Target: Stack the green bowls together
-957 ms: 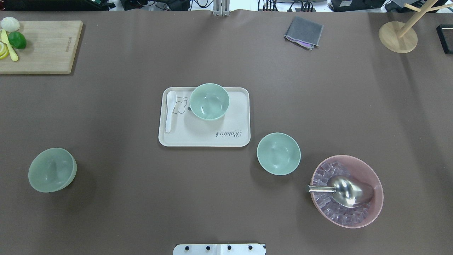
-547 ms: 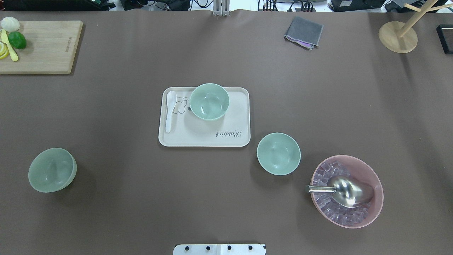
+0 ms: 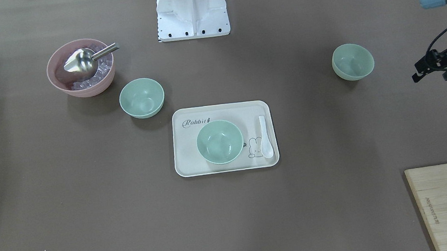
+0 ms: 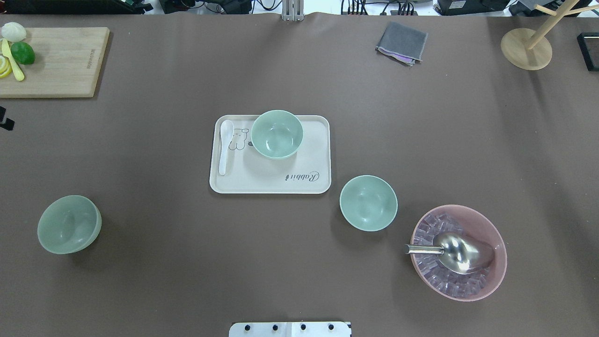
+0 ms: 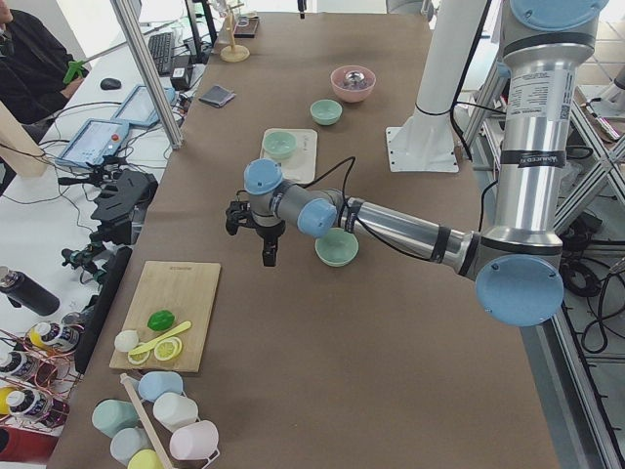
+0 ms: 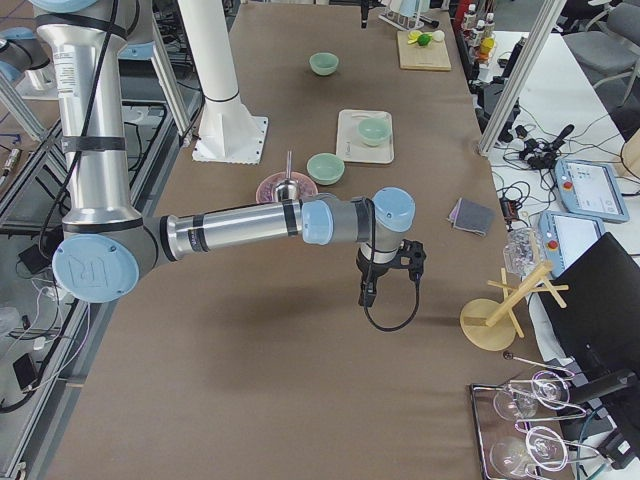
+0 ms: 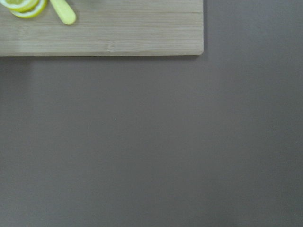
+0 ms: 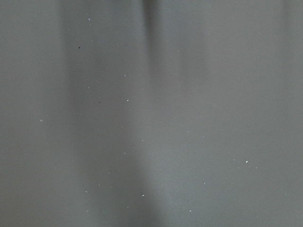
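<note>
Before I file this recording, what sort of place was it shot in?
Most likely a robotics lab staged as a kitchen table: robot arms on a pedestal, control tablets off to the side, plus props like a tray and cutting board.

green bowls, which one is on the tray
The bowl next to the white spoon, on the cream tray. The other two stand on the bare table: one by the pink bowl, one alone.

1 bowl (image 4: pixel 276 134) on tray (image 4: pixel 271 180), 2 off.
</note>
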